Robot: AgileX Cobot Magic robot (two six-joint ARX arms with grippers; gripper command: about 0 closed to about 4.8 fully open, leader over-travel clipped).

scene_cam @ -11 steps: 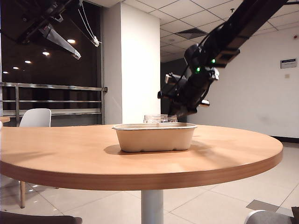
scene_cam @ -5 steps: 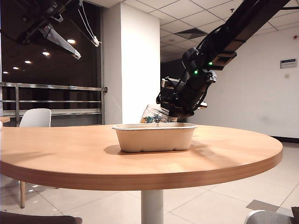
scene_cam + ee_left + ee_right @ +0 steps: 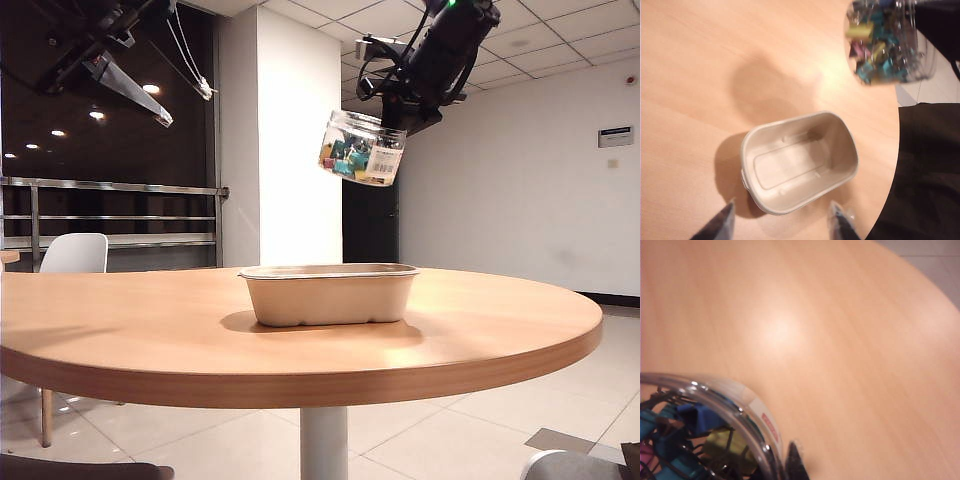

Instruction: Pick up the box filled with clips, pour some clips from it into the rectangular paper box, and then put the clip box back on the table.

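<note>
The right gripper is holding the clip jar clamped and tilted high above the empty paper tray on the table, the carrying step, so pouring calls for tipping further, while the left gripper is hovering, fingers spread, above the tray.

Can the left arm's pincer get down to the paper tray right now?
Probably yes. The left pincer hangs open above the tray with nothing between them. The jar of clips, held by the right pincer, is up high and off to one side.
</note>
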